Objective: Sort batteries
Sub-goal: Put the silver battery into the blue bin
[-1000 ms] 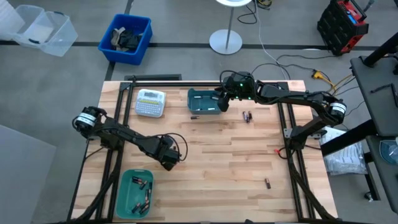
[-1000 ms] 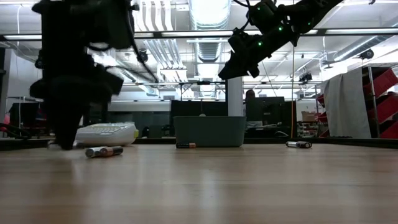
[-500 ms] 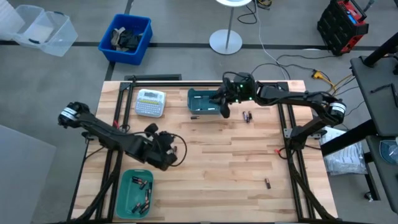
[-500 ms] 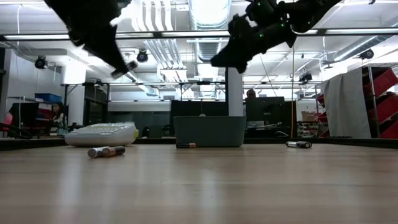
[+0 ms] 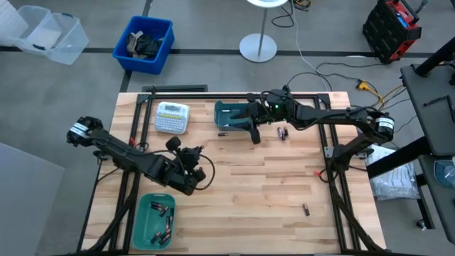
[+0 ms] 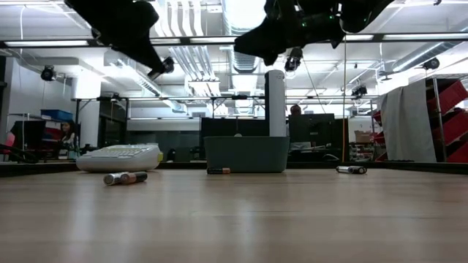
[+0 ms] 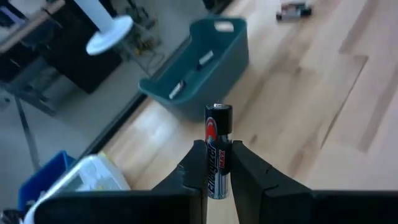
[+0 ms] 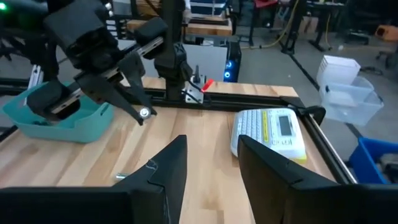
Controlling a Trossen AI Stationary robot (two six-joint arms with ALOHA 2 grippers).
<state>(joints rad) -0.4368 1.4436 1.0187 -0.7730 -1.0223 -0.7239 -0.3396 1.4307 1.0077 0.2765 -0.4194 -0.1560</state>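
My left gripper (image 7: 217, 149) hangs above the table's middle left (image 5: 188, 156), shut on a black and red battery (image 7: 218, 121). My right gripper (image 8: 208, 165) is open and holds nothing; it hovers just near of the far teal bin (image 5: 234, 115), which has batteries in it. Loose batteries lie flat on the wood: two together (image 5: 283, 132) right of that bin, one (image 5: 222, 134) at its near side, one (image 5: 306, 209) near the front right. A second teal bin (image 5: 155, 220) with several batteries stands at the near left. My left gripper pinches the battery's lower half (image 7: 217, 165) between its two fingers. The battery lies along the fingers, and its capped end (image 7: 218, 109) sticks out past the fingertips. It is lifted clear of the table, high above it in the low view (image 6: 157, 71).
A white label-maker (image 5: 172, 117) lies at the far left, beside the far bin. Two batteries (image 6: 124, 177) lie in front of it in the low view. A blue crate (image 5: 143, 43) and a clear tub (image 5: 46, 32) stand on the floor beyond the table.
My left gripper has risen from the table with the battery, which is now lifted clear, and has gone a little toward the far edge. My right gripper has stayed by the far bin, shifting only slightly.
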